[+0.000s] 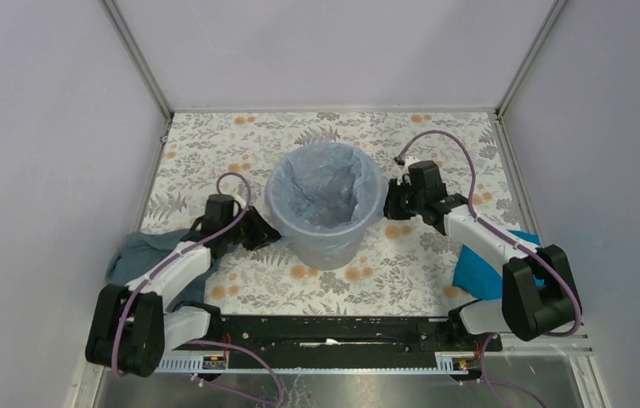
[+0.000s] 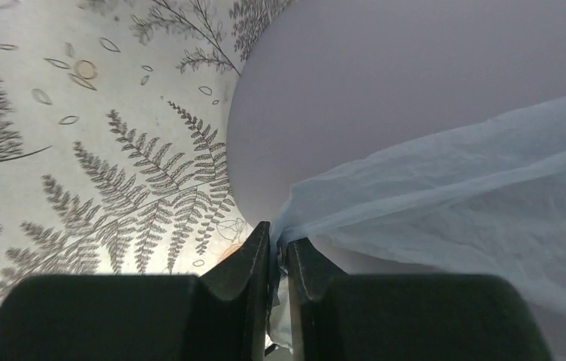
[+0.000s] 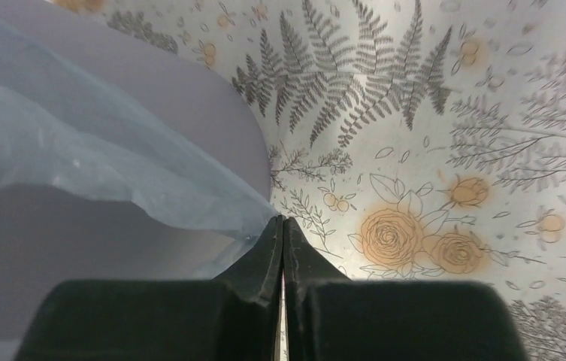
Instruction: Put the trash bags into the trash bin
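The light-grey trash bin (image 1: pixel 326 245) stands upright mid-table. The pale-blue trash bag (image 1: pixel 325 183) sits inside it, with its edge draped over the rim. My left gripper (image 1: pixel 272 231) is at the bin's left wall, low down. In the left wrist view it (image 2: pixel 279 241) is shut on a gathered fold of the bag (image 2: pixel 452 188), against the bin wall (image 2: pixel 355 90). My right gripper (image 1: pixel 389 202) is at the bin's right side. In the right wrist view its jaws (image 3: pixel 282 220) are pressed together at the tip of the taut bag film (image 3: pixel 77 150), beside the bin (image 3: pixel 174 98).
A dark teal-grey cloth (image 1: pixel 142 251) lies under my left arm at the table's left edge. A bright blue cloth (image 1: pixel 482 272) lies under my right arm at the right. The floral tabletop (image 1: pixel 214 144) is bounded by grey walls on three sides.
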Tool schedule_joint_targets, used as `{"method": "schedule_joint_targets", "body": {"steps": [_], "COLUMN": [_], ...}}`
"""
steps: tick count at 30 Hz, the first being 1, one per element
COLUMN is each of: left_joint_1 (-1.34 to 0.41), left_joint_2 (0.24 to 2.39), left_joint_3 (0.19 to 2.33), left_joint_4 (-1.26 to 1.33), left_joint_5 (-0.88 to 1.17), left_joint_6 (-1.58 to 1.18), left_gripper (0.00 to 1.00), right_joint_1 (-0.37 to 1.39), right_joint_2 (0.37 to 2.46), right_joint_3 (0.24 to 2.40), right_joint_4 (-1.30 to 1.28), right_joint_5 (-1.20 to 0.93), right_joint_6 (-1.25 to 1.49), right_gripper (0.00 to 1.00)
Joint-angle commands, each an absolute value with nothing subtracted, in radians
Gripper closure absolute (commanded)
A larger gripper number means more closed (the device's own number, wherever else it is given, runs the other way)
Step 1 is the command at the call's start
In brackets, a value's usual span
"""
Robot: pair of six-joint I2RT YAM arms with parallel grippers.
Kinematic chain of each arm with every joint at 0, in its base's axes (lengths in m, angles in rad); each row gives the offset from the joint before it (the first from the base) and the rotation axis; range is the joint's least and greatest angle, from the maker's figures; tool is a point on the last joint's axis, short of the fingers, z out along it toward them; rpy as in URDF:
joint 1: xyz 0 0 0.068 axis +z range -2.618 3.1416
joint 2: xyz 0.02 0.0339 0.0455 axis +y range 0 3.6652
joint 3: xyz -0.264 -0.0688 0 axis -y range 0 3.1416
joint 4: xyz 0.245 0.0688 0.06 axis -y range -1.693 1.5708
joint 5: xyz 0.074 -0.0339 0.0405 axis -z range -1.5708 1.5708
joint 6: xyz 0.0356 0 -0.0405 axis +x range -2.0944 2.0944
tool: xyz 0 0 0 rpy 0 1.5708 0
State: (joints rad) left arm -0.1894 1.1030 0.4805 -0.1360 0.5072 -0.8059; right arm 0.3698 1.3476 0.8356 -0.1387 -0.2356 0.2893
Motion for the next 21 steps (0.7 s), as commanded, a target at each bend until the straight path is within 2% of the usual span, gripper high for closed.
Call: {"method": "schedule_joint_targets", "body": {"steps": [1,10,17,21], "left_joint_1": [-0.268,-0.333,-0.342,-0.342], "left_joint_2": [1.198,1.340,1.344,1.329], "left_joint_3": [0.442,0.379,0.394,0.392], "left_joint_4": [0.081,0.261,0.184,0.160], "left_joint_5": [0.474,0.410,0.331,0.296], "left_joint_6": [-0.854,-0.898,-0.836,-0.817], "left_gripper": [0.86,0.89,0.90,0.89], "right_joint_1": [0.364,0.366,0.365,0.366], "right_joint_2": [1.390,1.486,1.550,1.594], "right_joint_3": [0.796,0.708,0.696,0.691], "right_joint_4": [-0.008,0.151,0.112,0.089], "right_joint_5": [-0.289,-0.353,-0.284,-0.242], "right_joint_6": [0.336,0.407,0.398,0.383], "right_gripper": [1.00,1.00,1.00,0.95]}}
